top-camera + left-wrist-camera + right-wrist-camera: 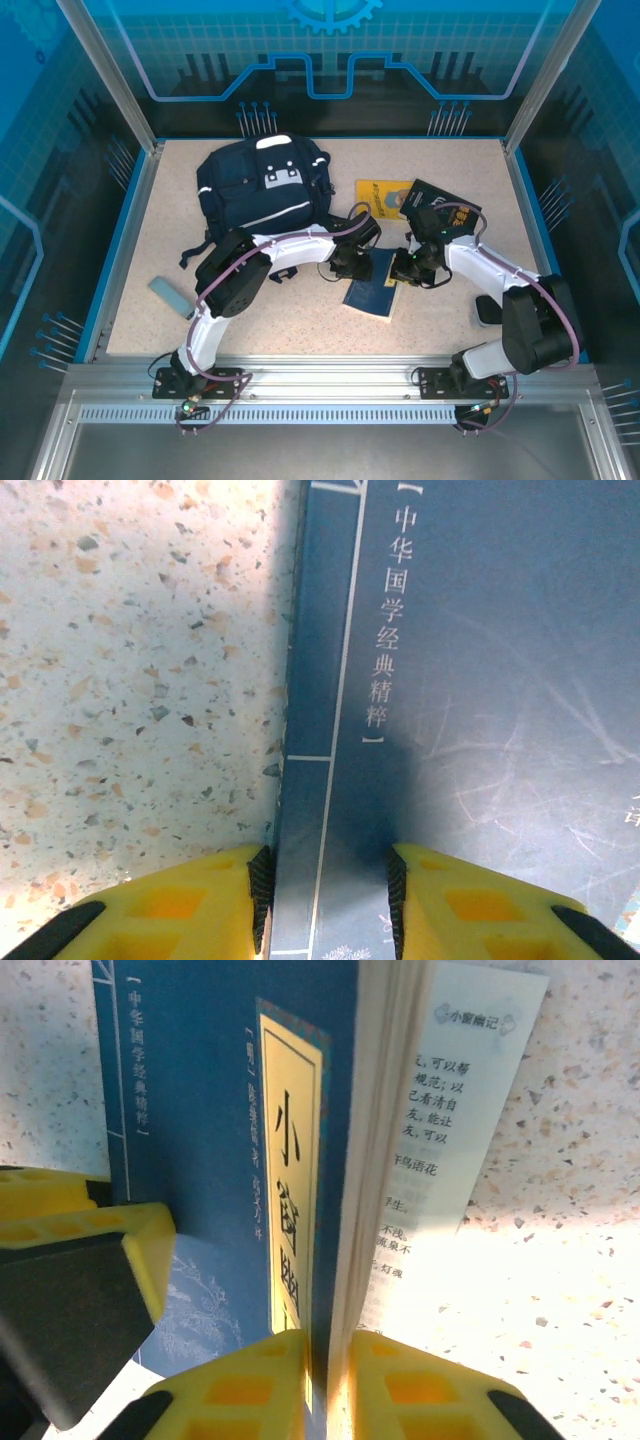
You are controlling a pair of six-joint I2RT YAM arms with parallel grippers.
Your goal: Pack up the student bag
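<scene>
At the far left of the worktop (300, 325) we find the student bag (262, 185) lying flat, front face up. Its long axis runs far to near, with the white-grey patch end toward the far wall and the straps trailing toward the arms. Near it, between the arms, lies the blue book (372, 287). Our right hand (328, 1385) pinches the book's fore edge, yet a loose page hangs outside that pinch. The left hand (325, 895) straddles the spine, fingers half spread; whether they bite we cannot tell. We judge the book may splay or tear on lifting, and we see no open mouth on the bag to receive it.
</scene>
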